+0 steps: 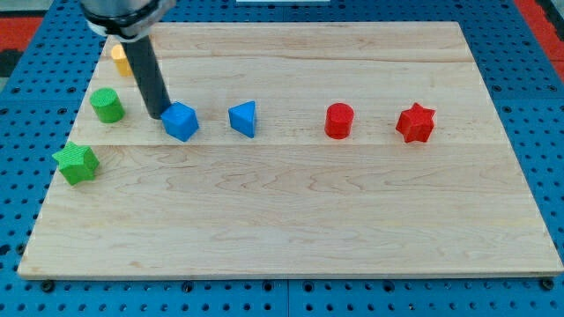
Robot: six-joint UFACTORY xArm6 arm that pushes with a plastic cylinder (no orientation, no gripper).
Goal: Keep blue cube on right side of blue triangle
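The blue cube lies on the wooden board at the view's left of centre. The blue triangle lies a short way to the view's right of the cube, with a gap between them. My tip is at the cube's left edge, touching or nearly touching it. The dark rod rises from the tip toward the view's top left.
A green cylinder and a green star lie near the board's left edge. A yellow block sits partly hidden behind the rod. A red cylinder and a red star lie at the view's right.
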